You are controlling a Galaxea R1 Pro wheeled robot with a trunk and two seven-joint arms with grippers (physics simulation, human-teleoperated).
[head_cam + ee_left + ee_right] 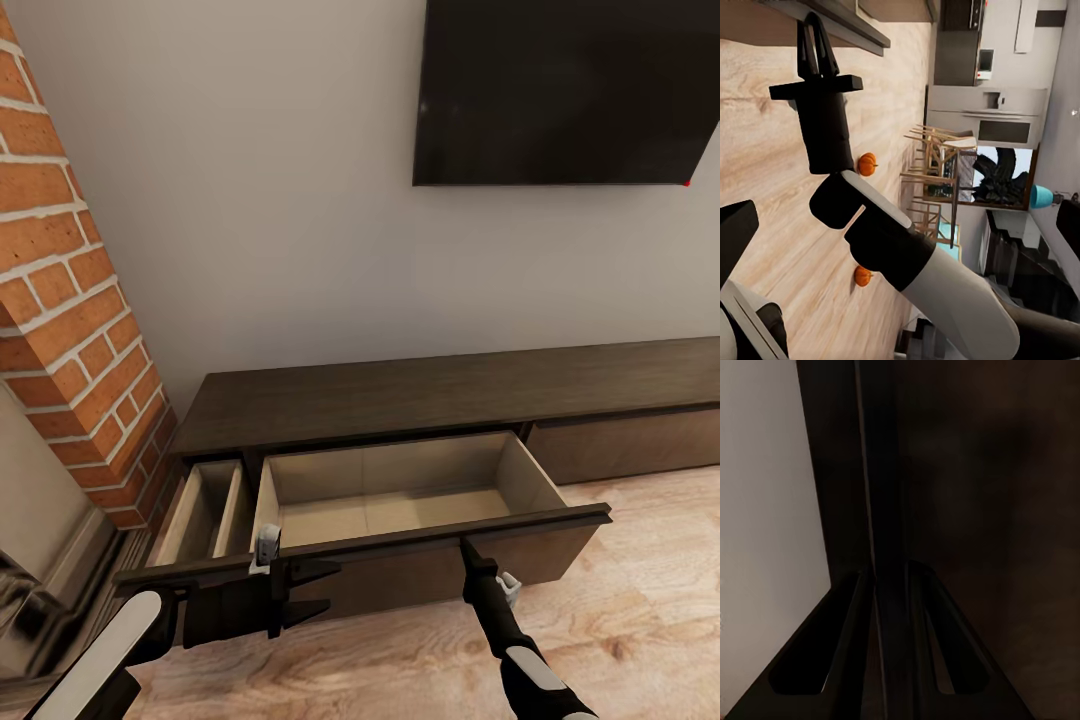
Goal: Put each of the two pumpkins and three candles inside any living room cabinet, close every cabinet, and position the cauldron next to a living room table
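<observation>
At the far left stands the red-brick fireplace [70, 290]. Just right of it begins the cabinet [420, 395], with two drawers pulled out: a narrow drawer [205, 510] on the left and a wide drawer [400, 490] beside it, both showing bare beige insides. The left gripper [268, 572] rests at the front lip of the wide drawer near its left end; whether its jaws are spread or pressed together I cannot tell. Further right, the right gripper [466, 548] has its fingers closed on the top edge of that drawer front, as the right wrist view shows [881, 585]. The pumpkins [867, 163] lie on the wood floor, well apart from the cabinet, seen in the left wrist view. Risk: the drawers project into the floor space, so the base could knock them when turning away, and a sideways tug from the clamped right gripper could skew the wide drawer
</observation>
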